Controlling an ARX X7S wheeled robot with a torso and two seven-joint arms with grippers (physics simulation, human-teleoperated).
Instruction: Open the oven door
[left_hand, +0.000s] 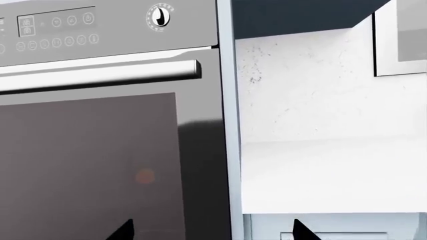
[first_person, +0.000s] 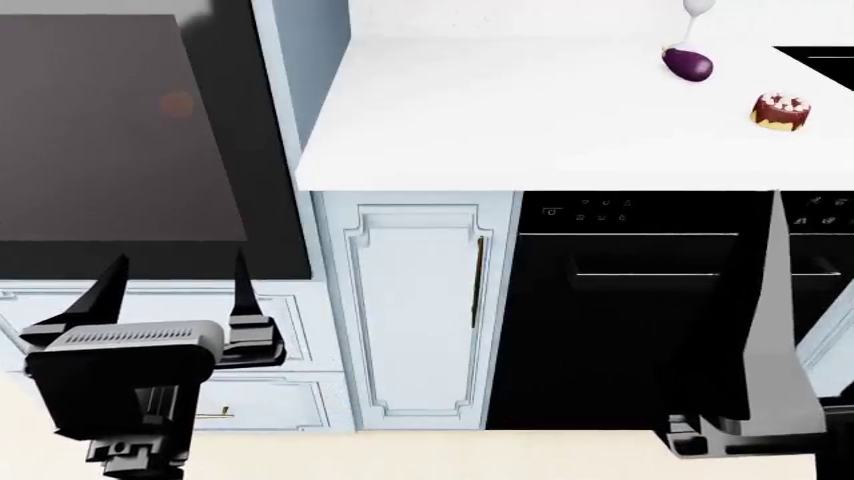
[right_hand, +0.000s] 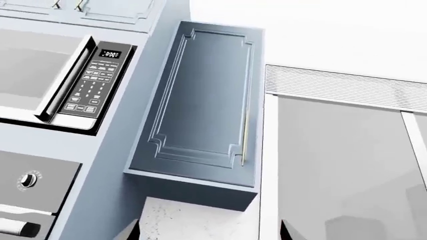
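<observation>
The oven door (left_hand: 87, 165) is a dark glass panel with a thick silver bar handle (left_hand: 100, 75) along its top edge, shut under a control panel (left_hand: 60, 30). In the head view the oven door (first_person: 120, 130) fills the upper left and its handle is cut off. My left gripper (first_person: 180, 265) is open and empty in front of the door's lower edge. In its wrist view the left gripper (left_hand: 212, 232) shows two dark fingertips spread wide, well below the handle. My right gripper (right_hand: 207, 234) is open, empty and pointing up at the wall cabinets.
A white counter (first_person: 534, 110) carries an eggplant (first_person: 689, 65) and a small cake (first_person: 782, 111). Below it are a pale-blue cabinet door (first_person: 416, 310) and a black appliance front (first_person: 627, 320). My right arm (first_person: 781, 340) stands before that front. A microwave (right_hand: 40, 85) sits above the oven.
</observation>
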